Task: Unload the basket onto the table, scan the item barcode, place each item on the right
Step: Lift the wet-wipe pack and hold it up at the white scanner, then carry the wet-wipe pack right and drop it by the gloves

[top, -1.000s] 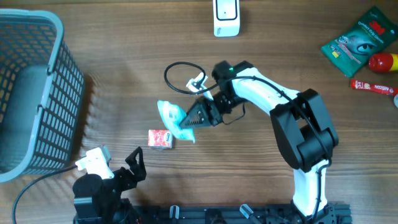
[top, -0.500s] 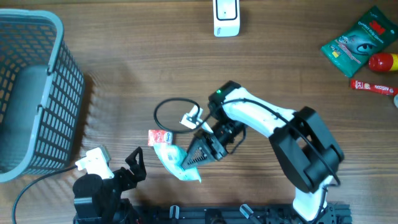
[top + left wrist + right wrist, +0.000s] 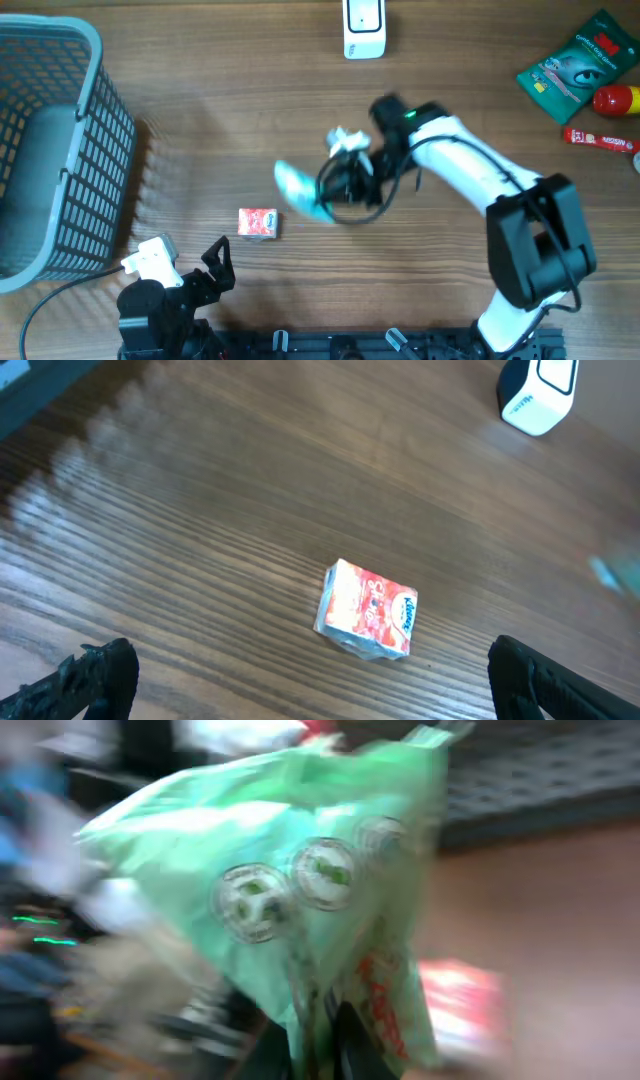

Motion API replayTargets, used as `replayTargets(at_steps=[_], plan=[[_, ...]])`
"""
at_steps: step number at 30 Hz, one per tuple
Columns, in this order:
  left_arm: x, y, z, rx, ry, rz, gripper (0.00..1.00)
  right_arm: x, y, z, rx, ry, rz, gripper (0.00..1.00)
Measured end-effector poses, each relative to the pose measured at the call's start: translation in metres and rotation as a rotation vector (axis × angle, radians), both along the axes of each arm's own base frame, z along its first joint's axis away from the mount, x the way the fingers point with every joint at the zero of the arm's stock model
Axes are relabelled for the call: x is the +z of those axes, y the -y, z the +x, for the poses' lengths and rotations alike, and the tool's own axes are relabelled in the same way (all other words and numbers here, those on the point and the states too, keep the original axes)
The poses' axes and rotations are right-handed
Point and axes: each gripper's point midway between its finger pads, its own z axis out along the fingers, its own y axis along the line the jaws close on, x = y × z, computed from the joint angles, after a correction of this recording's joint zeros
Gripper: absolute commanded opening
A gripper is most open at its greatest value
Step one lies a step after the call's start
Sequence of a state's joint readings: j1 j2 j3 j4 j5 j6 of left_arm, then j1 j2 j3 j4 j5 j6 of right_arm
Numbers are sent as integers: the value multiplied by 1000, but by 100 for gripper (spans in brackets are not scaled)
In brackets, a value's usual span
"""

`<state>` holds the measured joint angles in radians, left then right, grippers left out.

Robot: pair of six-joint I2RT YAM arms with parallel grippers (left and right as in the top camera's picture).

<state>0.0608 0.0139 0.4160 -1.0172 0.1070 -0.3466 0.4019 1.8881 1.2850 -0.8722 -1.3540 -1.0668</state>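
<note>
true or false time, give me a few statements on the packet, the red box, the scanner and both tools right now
1. The right tool is shut on the pale green packet. True.
2. The small red box sits inside the basket. False: it lies on the table, outside the basket.
3. The left tool is open and holds nothing. True.
4. The left tool holds the white scanner. False: the white scanner stands alone at the table's far edge.

Left claw (image 3: 185, 270) spread wide; right claw (image 3: 312, 1045) pinched tight, its arm reaching leftward.
</note>
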Motion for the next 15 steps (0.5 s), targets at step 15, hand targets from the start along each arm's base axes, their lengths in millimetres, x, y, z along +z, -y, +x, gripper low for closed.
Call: replayTargets(at_steps=[15], plan=[[0,0,0,0,-1,0,100,-52,108,181,-1095,-316,-688,4]])
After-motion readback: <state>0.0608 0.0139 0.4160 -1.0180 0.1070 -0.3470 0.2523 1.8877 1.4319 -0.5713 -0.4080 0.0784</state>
